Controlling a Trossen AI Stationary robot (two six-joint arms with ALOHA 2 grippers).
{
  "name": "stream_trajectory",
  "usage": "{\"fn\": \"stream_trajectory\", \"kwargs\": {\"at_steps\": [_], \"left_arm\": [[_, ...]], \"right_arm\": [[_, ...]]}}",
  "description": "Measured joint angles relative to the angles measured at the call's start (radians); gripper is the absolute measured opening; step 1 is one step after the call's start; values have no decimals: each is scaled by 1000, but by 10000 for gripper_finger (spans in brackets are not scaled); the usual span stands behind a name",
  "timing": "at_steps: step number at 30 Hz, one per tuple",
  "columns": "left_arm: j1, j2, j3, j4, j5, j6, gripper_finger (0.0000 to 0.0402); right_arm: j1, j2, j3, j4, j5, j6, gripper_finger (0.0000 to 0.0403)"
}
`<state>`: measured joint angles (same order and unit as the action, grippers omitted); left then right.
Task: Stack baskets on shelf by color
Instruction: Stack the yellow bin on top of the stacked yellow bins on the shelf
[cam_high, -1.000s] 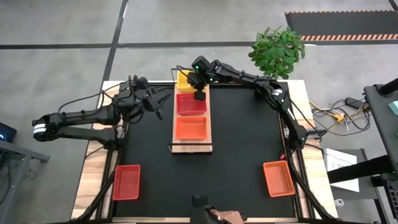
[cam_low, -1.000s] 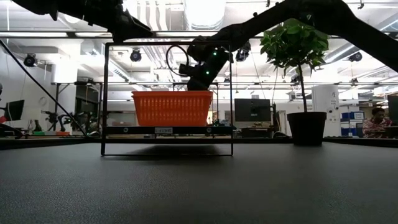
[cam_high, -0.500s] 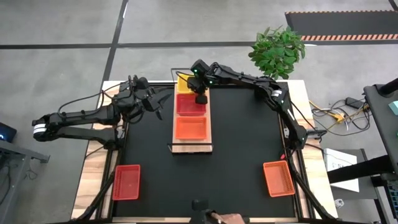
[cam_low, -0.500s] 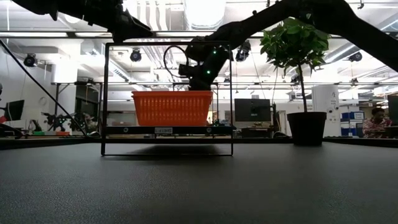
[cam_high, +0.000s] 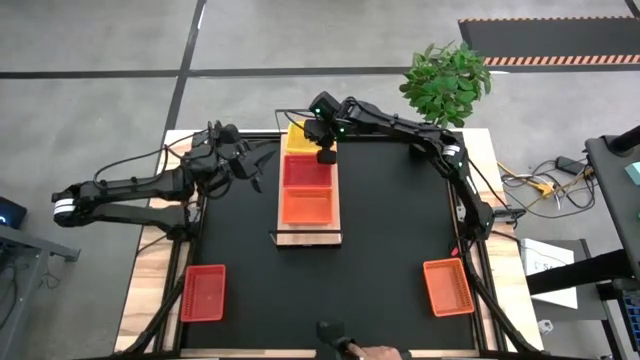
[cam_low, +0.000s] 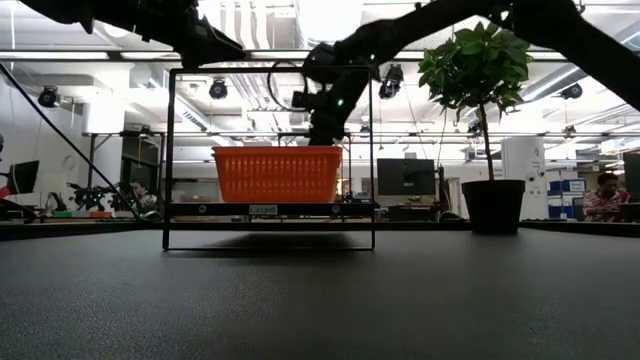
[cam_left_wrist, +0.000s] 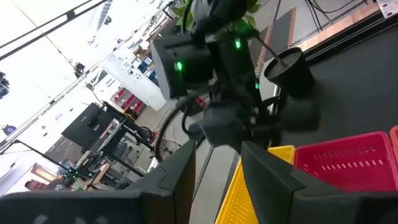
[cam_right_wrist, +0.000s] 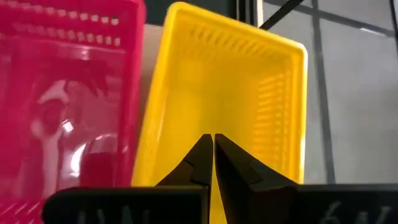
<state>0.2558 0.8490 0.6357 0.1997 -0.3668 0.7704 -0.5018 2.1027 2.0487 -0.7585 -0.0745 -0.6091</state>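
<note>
Three baskets sit in a row on the light-wood shelf (cam_high: 334, 215): yellow (cam_high: 297, 135) at the far end, red (cam_high: 305, 172) in the middle, orange (cam_high: 307, 207) at the near end. My right gripper (cam_high: 326, 156) is shut and hangs above the line where the yellow basket (cam_right_wrist: 242, 87) meets the red one (cam_right_wrist: 68, 93), pointing slantwise down and touching neither. My left gripper (cam_high: 262, 166) stands open to the left of the shelf, raised above the table, with nothing between its fingers (cam_left_wrist: 273, 180). In the low view the orange basket (cam_low: 277, 173) hides the other two.
A red basket (cam_high: 203, 293) lies at the near left of the black mat and an orange one (cam_high: 447, 287) at the near right. A potted plant (cam_high: 447, 80) stands at the far right corner. The shelf's wire rail (cam_low: 270, 70) rises over its near end. A person's hand (cam_high: 375, 352) shows at the near edge.
My right gripper has risen a little above the baskets and shifted slightly toward the table's right, staying shut. The baskets have stayed in place.
</note>
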Motion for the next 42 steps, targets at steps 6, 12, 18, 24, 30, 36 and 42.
{"fn": "stream_trajectory", "kwargs": {"at_steps": [6, 12, 18, 24, 30, 36, 42], "left_arm": [[15, 0, 0, -117, 0, 0, 114], [81, 15, 3, -216, 4, -11, 97], [177, 59, 3, -259, 136, -13, 44], [309, 163, 5, -261, 304, -4, 3], [399, 316, 23, -259, 339, 30, 1], [432, 485, 62, -148, 364, 44, 0], [443, 588, 120, -142, 359, 47, 0]], "right_arm": [[7, -55, 1, -148, 26, 34, 8], [10, -87, 2, -298, 101, 120, 8], [-7, -85, -47, -326, 120, 140, 8], [-43, -84, -118, -205, 154, 110, 8], [-75, -84, -189, -59, 154, 74, 8], [-87, -83, -236, 7, 143, 73, 8], [-85, -83, -254, 53, 126, 50, 8]]}}
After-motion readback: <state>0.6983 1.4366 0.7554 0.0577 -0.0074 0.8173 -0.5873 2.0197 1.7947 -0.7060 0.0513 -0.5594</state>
